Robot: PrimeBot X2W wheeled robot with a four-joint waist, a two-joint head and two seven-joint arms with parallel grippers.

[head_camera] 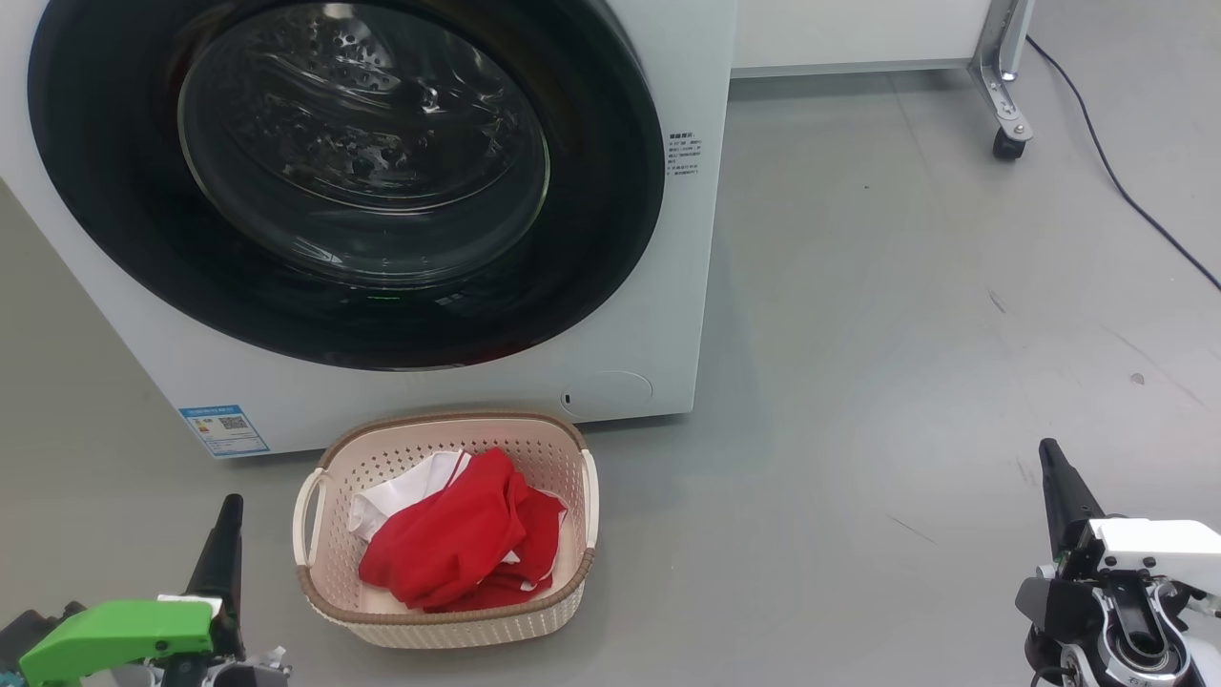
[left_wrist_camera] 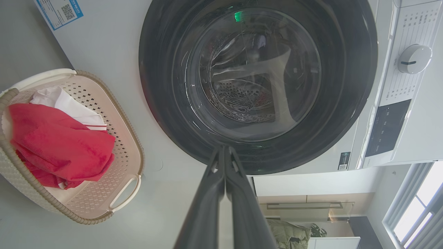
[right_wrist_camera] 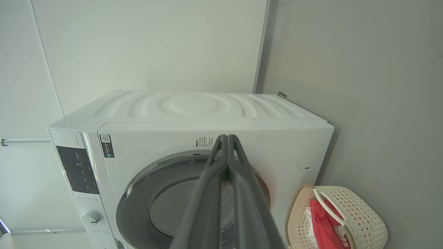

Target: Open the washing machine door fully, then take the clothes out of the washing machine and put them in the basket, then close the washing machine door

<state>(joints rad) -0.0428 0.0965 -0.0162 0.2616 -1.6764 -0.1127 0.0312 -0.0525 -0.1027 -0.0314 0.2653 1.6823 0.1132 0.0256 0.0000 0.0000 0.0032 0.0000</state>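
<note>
The white washing machine (head_camera: 458,382) stands ahead with its round black door (head_camera: 610,191) flat against the front, the steel drum showing through the glass. The cream basket (head_camera: 448,625) sits on the floor just in front of it, holding the red and white clothes (head_camera: 458,544). My left gripper (head_camera: 229,506) is shut and empty at the lower left, just left of the basket. At the lower right, far from the basket, my right gripper (head_camera: 1049,453) is shut and empty. The left wrist view shows the left gripper (left_wrist_camera: 224,149), the door (left_wrist_camera: 162,103) and the clothes (left_wrist_camera: 59,141).
Grey floor lies open to the right of the machine. A wheeled metal frame leg (head_camera: 1006,114) and a black cable (head_camera: 1126,181) are at the back right. The machine's control dial (left_wrist_camera: 414,58) faces the left wrist camera.
</note>
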